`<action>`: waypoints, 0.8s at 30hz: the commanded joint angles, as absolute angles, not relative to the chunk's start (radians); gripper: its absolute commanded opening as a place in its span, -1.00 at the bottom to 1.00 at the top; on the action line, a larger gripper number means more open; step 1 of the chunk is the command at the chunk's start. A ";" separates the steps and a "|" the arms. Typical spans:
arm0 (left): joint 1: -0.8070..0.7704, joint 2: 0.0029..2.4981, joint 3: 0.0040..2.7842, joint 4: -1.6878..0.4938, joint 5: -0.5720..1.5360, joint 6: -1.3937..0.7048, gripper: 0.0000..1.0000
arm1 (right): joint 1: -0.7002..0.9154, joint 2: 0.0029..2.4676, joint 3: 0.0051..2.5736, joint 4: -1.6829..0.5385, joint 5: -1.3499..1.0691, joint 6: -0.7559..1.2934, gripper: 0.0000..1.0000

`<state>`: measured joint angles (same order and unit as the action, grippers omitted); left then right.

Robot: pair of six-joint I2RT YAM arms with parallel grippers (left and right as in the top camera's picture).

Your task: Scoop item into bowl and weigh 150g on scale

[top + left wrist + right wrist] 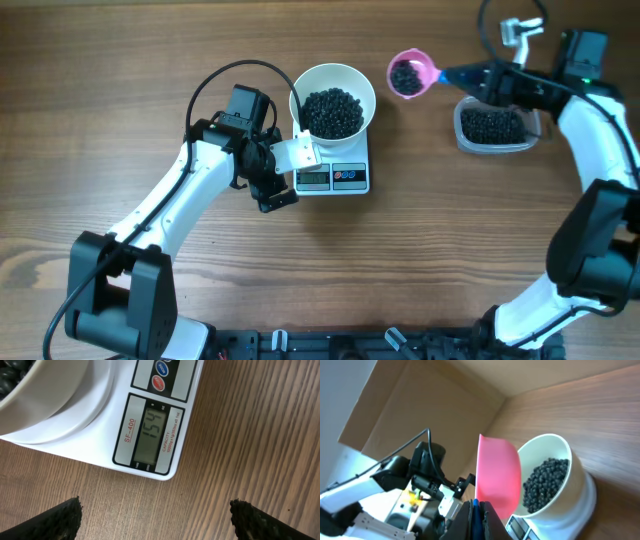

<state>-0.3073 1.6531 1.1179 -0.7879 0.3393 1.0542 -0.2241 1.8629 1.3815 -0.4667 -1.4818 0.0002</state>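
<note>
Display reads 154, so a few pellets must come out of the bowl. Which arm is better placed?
Right. The right gripper is shut on the pink scoop beside the bowl, though the scoop holds pellets. The left gripper is open, empty, by the scale.

On the small flat white rectangular plastic scale (102,445), seen from the left wrist, left of the grey display window (152,435): "SF-400" in red letters, turned sideways. Inside the window: the dark number "154", with a tiny mark by its top corner, too small to read. Right of the window: a red line starting "CAPACITY", then what looks like "10000g", the rest too small to read. Tiny white words on the round blue button (162,366) and the round red button (158,382): not readable. From overhead and from the right wrist: nothing readable.
</note>
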 commanded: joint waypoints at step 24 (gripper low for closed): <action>-0.306 1.665 1.113 -0.789 0.358 1.070 1.00 | -0.177 1.879 1.382 -0.099 -1.401 0.398 -0.92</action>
